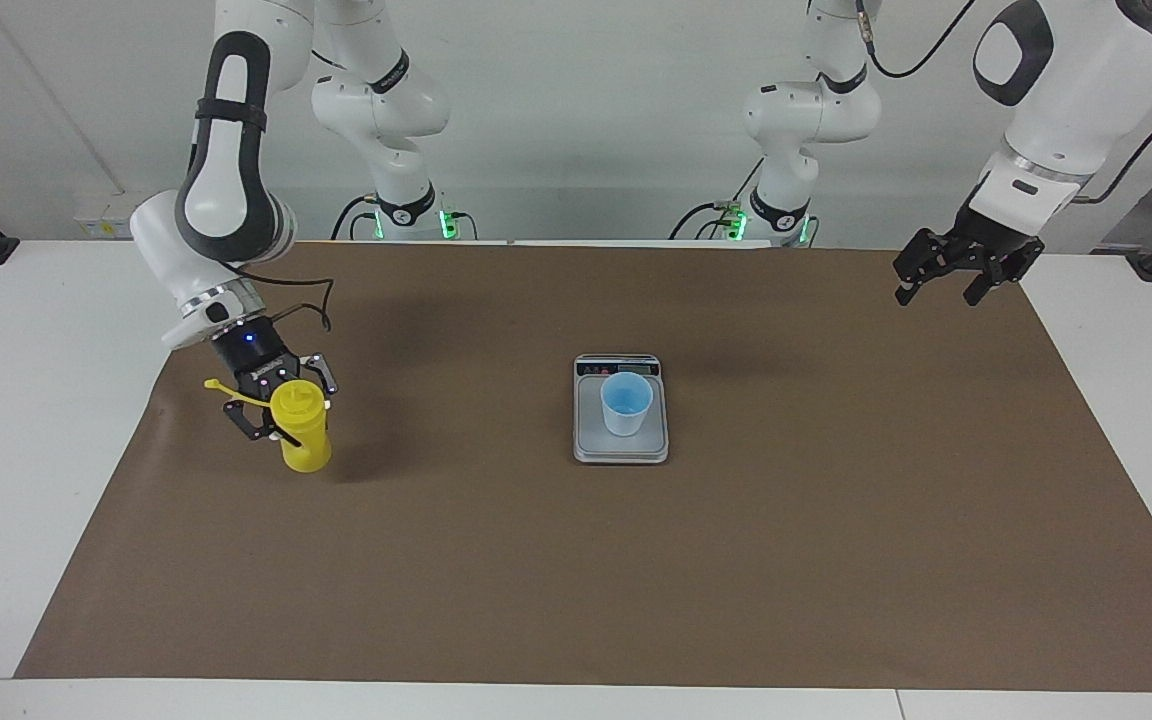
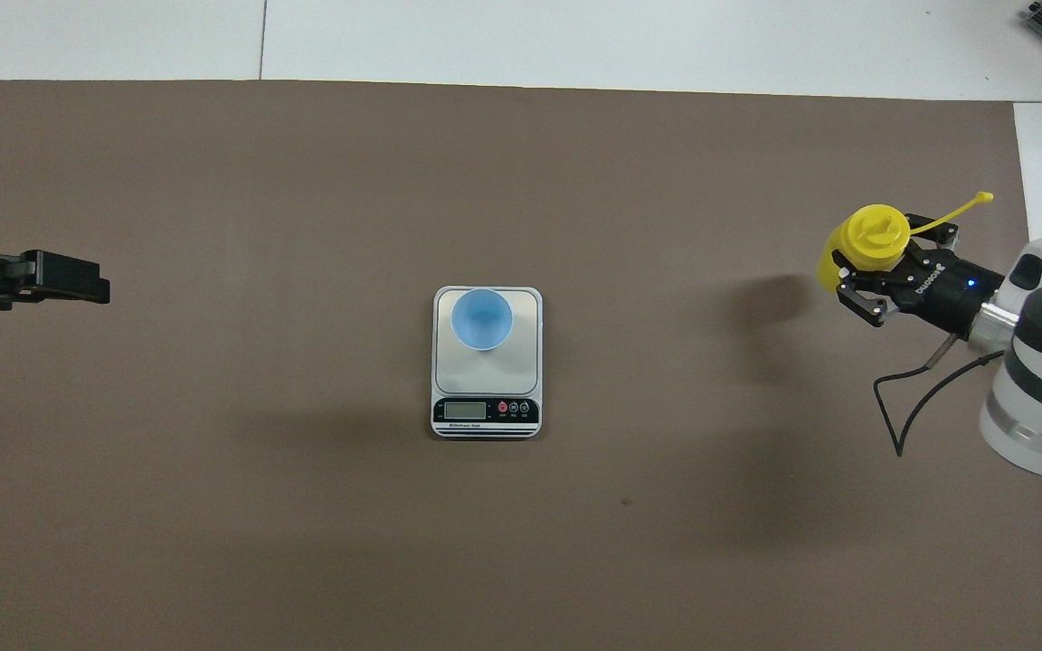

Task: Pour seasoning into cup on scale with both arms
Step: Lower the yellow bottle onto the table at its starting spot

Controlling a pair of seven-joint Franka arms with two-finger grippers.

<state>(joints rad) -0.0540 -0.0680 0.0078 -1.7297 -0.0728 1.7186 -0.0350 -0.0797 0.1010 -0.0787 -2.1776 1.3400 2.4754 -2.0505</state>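
Right gripper (image 1: 288, 418) pinches the squeeze bottle (image 1: 302, 433) near the mat's edge; a tilted set-down could topple it. Left gripper (image 1: 956, 268) waits, spread.

Two white jointed arms (image 1: 226, 150) with rounded shells and dark grey inlays, silver wrist rings, black cables looping off the wrists (green lamps at both bases). Black skeletal two-finger grippers: right gripper (image 1: 276, 412) with a small blue light and white lettering, left gripper (image 1: 939, 282) plain.
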